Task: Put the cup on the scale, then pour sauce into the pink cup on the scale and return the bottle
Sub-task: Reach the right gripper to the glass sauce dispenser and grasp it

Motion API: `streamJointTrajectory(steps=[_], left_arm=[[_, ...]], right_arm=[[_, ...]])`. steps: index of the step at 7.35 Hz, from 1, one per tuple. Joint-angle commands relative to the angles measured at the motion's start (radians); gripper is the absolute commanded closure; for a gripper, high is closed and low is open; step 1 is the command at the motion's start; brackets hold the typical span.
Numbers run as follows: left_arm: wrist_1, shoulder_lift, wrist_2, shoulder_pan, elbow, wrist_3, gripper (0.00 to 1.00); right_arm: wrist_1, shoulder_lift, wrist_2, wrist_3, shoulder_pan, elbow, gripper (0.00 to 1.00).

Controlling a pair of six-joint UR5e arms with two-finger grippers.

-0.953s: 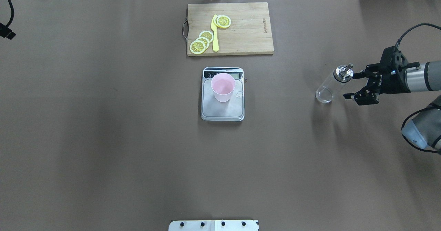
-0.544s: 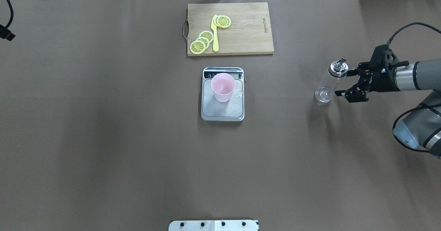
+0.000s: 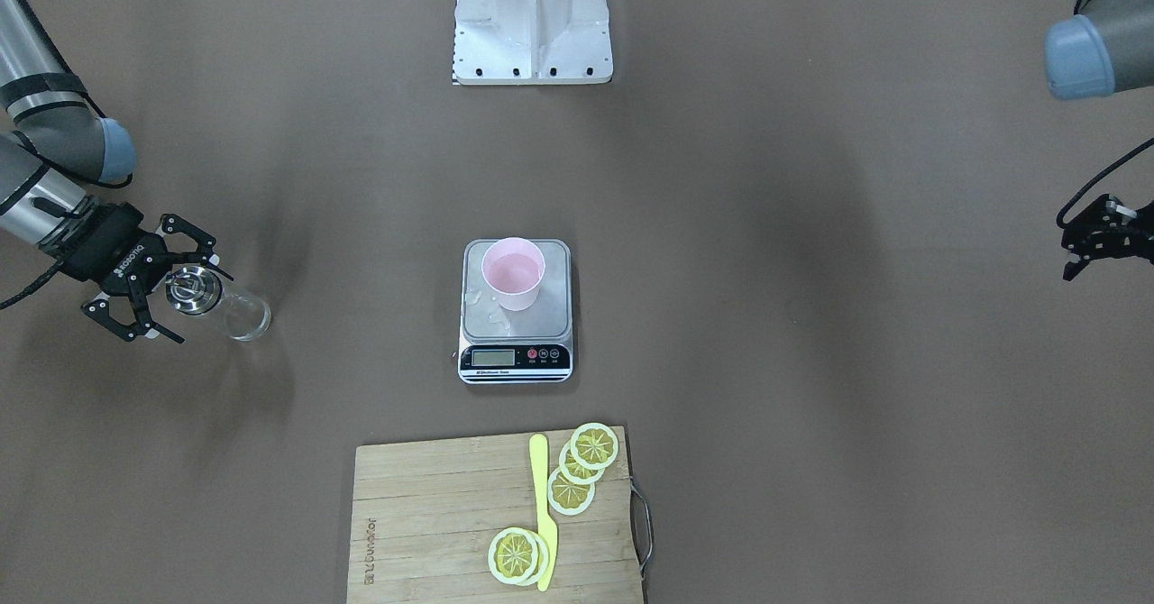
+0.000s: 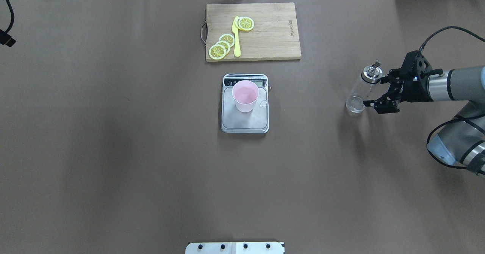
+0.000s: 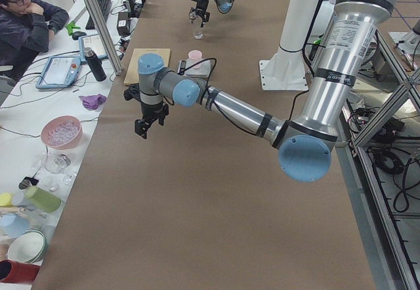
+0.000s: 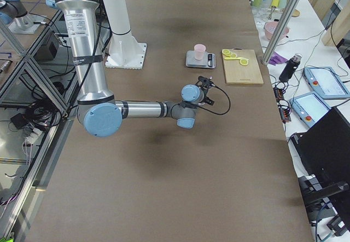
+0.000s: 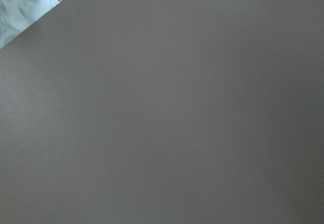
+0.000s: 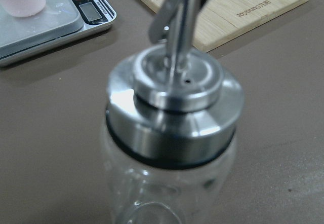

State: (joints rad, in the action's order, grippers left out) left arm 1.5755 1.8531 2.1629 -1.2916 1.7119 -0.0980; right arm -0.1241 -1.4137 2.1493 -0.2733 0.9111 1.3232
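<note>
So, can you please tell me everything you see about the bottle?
The bottle is a clear glass cylinder that looks nearly empty. It has a shiny metal cap with a thin pourer spout and a dark ring under the cap. It stands upright on the brown table, on the robot's right, well away from the scale. The open right gripper has a finger on each side of it; whether they touch it is unclear.

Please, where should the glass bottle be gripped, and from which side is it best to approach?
I would grip the bottle on its clear round body just under the metal cap, coming level from the robot's right, where the open right gripper is. It stands upright, and the spout blocks a grip from above.
</note>
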Motion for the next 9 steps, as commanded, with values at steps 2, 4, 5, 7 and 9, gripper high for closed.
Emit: streamJointTrajectory(steps=[2, 4, 5, 7, 9], left_arm=[[-0.002, 0.0, 0.0, 0.0, 0.0, 0.003, 0.02], [0.0, 0.0, 0.0, 0.0, 0.0, 0.001, 0.02], [0.0, 0.0, 0.0, 0.0, 0.0, 0.001, 0.02], [0.0, 0.0, -0.002, 0.0, 0.0, 0.003, 0.02], [0.001, 0.0, -0.002, 0.0, 0.0, 0.001, 0.02]], right_arm=[[0.093, -0.001, -0.002, -0.053, -0.02, -0.015, 0.02], [0.093, -0.001, -0.035, -0.053, -0.046, -0.018, 0.02], [0.093, 0.001, -0.06, -0.053, -0.06, -0.018, 0.02], [0.093, 0.001, -0.06, -0.053, -0.066, -0.016, 0.02], [0.093, 0.001, -0.069, -0.053, -0.067, -0.015, 0.28]])
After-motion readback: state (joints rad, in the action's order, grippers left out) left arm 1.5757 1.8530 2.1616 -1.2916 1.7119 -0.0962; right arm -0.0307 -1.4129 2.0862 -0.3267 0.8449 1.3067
